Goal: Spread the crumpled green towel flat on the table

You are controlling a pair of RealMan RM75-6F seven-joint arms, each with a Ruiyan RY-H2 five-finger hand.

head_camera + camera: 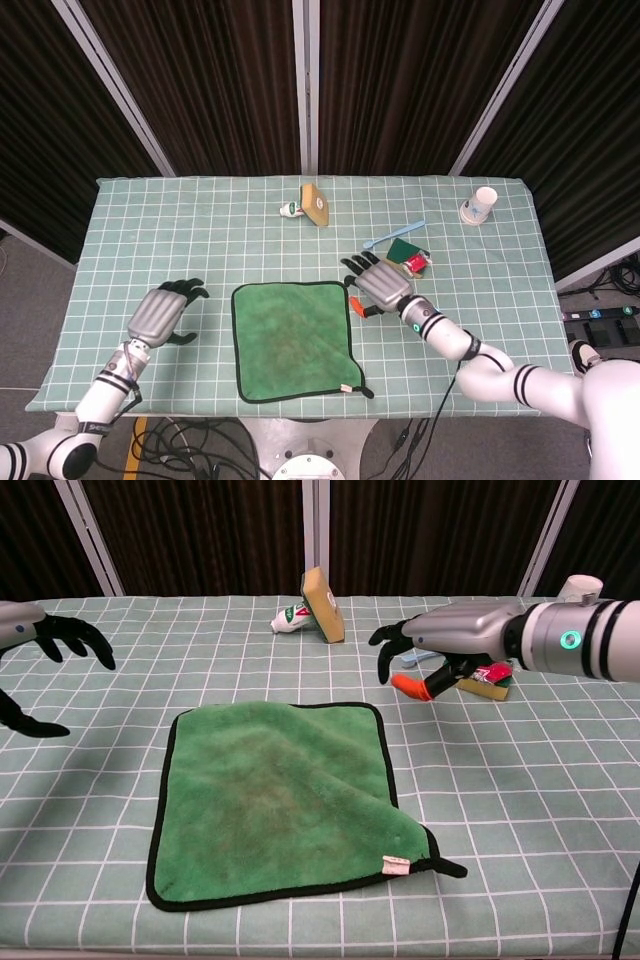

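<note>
Table (150, 240): green towel (293, 340) flat, fingers (385, 660) clear.

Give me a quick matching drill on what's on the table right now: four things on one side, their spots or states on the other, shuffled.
Things:
1. green towel
2. paper cup
3. left hand
4. blue toothbrush

Places or states:
A. far right corner of the table
B. open, above the cloth left of the towel
C. spread flat at the near edge
D. lying beside the green sponge

Pairs: 1-C, 2-A, 3-B, 4-D
</note>
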